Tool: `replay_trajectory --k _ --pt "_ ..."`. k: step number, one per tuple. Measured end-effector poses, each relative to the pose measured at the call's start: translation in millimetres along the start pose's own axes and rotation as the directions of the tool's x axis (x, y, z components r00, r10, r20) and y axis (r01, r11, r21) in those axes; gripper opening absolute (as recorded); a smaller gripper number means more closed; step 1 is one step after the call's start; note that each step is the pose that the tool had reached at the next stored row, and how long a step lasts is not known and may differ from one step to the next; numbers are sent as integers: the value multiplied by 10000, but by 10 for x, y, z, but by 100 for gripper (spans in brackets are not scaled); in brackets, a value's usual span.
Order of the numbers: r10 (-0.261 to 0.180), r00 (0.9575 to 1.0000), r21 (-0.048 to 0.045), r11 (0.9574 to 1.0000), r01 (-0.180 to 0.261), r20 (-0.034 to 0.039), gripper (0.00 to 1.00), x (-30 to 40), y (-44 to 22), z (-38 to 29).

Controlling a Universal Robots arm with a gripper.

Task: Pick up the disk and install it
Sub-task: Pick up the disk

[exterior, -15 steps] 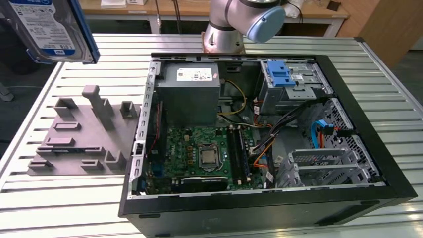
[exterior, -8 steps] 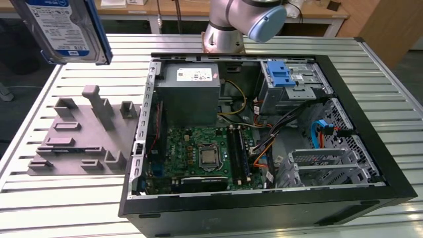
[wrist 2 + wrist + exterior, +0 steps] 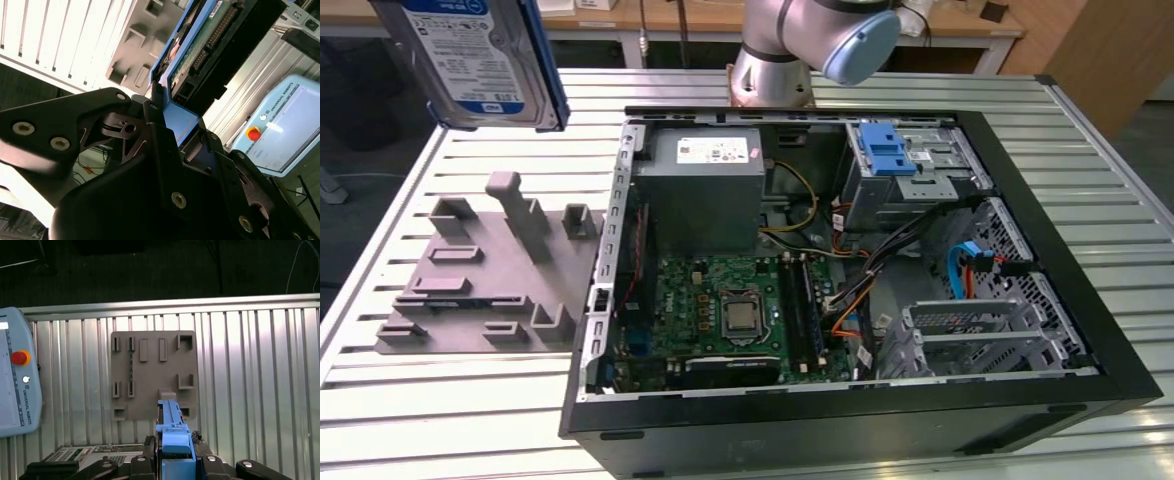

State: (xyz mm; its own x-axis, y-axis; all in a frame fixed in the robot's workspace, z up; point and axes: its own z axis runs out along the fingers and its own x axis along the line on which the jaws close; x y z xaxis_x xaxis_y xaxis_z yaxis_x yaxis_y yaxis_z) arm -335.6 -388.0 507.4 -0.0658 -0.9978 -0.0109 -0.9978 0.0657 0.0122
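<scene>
Slatted table [image 3: 454, 420], open computer case [image 3: 854, 435]: high beside the case, the gripper [image 3: 175, 447] clamps the disk [image 3: 478, 60] upright, likely to clear its walls.

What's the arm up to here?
The gripper is shut on the disk, clamping its blue carrier edge and holding it in the air over the grey holder fixture on the slatted table. The open computer case sits beside the fixture, on the exterior view's right. The disk is not yet installed in it.
</scene>
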Motion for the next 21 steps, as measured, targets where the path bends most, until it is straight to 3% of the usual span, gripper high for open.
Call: replay_trajectory --k 10,21 --pt "-1 10000 1 10000 1 0 36 -9 -154 -2" --pt "0 10000 0 10000 0 0 36 -11 -169 -2"
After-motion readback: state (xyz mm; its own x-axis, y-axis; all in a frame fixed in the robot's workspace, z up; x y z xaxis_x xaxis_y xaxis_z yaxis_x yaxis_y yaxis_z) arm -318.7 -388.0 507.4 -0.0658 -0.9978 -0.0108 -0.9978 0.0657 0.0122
